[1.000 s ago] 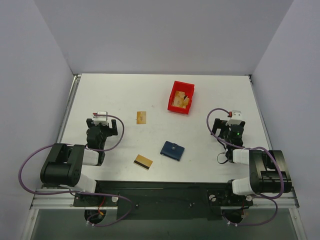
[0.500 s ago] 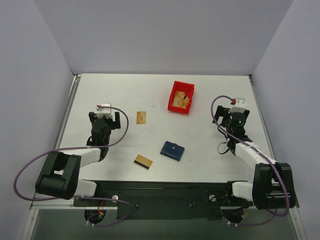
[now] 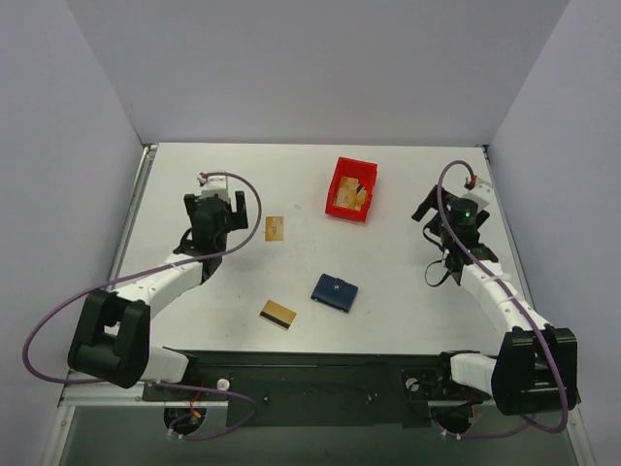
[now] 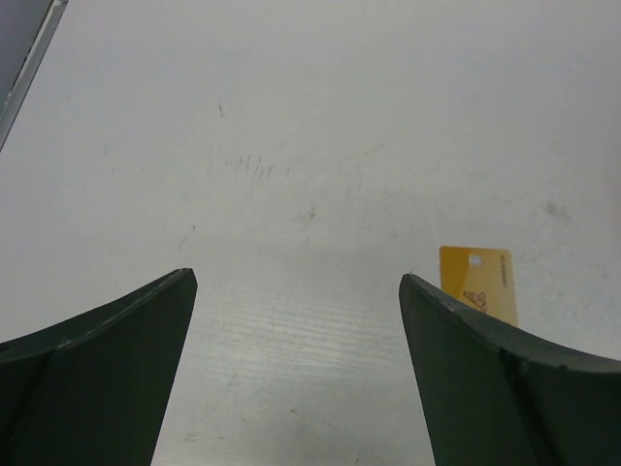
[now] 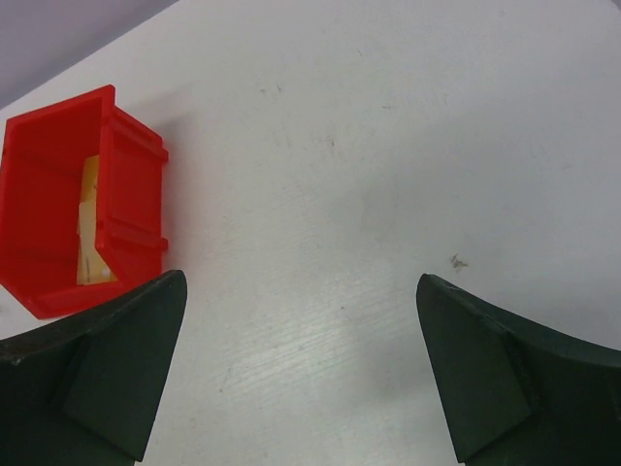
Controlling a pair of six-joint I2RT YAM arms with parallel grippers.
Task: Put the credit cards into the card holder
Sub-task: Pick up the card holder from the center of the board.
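Observation:
The navy card holder [image 3: 335, 291] lies shut on the table near the front middle, snap button up. One tan-gold card [image 3: 275, 228] lies left of centre; it also shows in the left wrist view [image 4: 478, 282] beside my right finger. A second card with a dark stripe [image 3: 277, 315] lies near the front, left of the holder. My left gripper [image 3: 217, 208] is open and empty, left of the first card. My right gripper [image 3: 448, 213] is open and empty over bare table at the right.
A red plastic bin [image 3: 351, 189] with tan items inside stands at the back middle; it shows in the right wrist view [image 5: 78, 199] at the left. Grey walls enclose the table on three sides.
Both arms have stretched forward from their folded pose, moving the grippers away from the bases toward the back of the table. The cards and holder have not moved.

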